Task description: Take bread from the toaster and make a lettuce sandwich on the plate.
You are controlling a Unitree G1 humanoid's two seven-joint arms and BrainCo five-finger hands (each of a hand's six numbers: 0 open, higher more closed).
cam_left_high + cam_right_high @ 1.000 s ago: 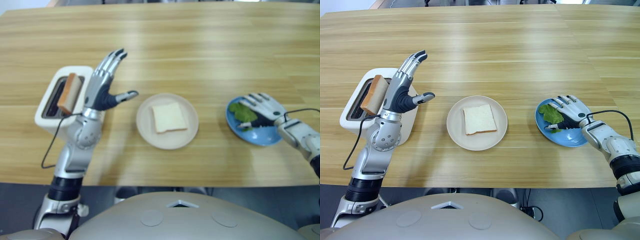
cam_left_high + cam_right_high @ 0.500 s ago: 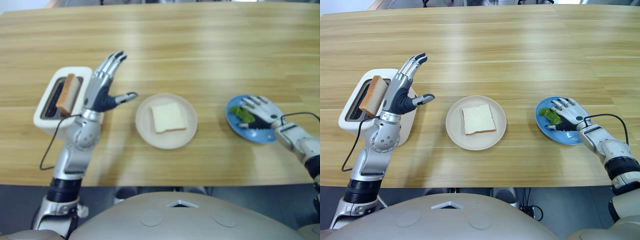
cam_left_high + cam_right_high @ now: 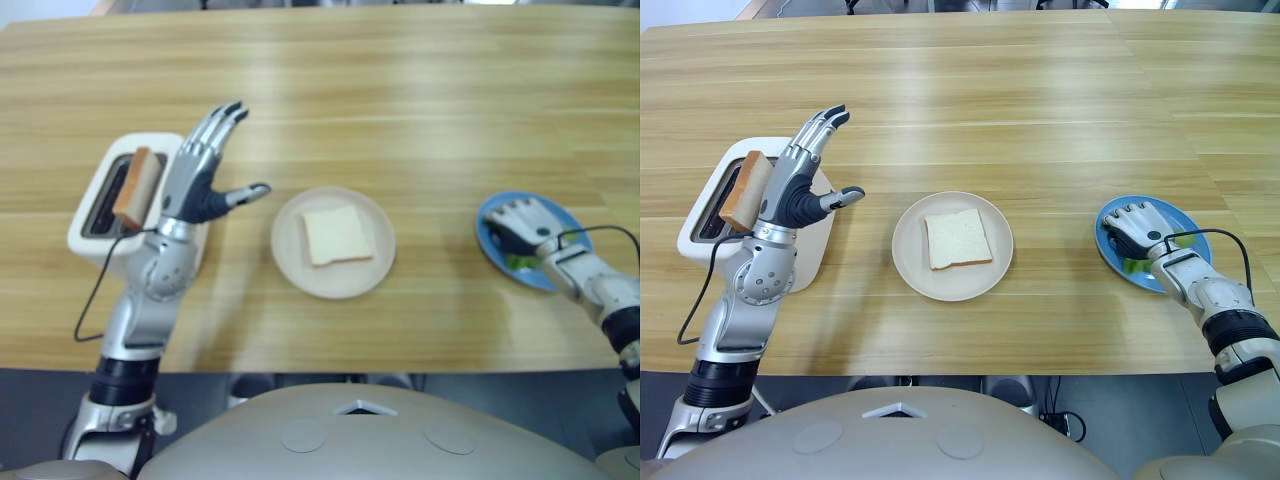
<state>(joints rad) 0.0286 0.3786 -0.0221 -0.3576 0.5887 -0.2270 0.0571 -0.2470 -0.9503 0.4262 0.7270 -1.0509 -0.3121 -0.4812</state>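
Observation:
A white toaster (image 3: 702, 236) stands at the left with a browned slice of bread (image 3: 746, 189) sticking up from its slot. My left hand (image 3: 803, 180) is raised just right of the toaster, open, fingers spread and pointing away, touching nothing. A beige plate (image 3: 910, 262) in the middle holds one white bread slice (image 3: 958, 238). At the right, my right hand (image 3: 1136, 231) lies palm down on a blue plate (image 3: 1181, 215), fingers curled over the lettuce (image 3: 1137, 266). Only green edges of it show.
A dark cable (image 3: 695, 310) loops from my left arm beside the toaster. Another cable (image 3: 1230, 240) arcs over my right wrist. The wooden table (image 3: 990, 90) stretches wide behind the plates, and its front edge runs close below them.
The blue plate has slid to the right with my right hand on it. That hand's fingers have curled tighter over the lettuce. My left hand has stayed raised by the toaster.

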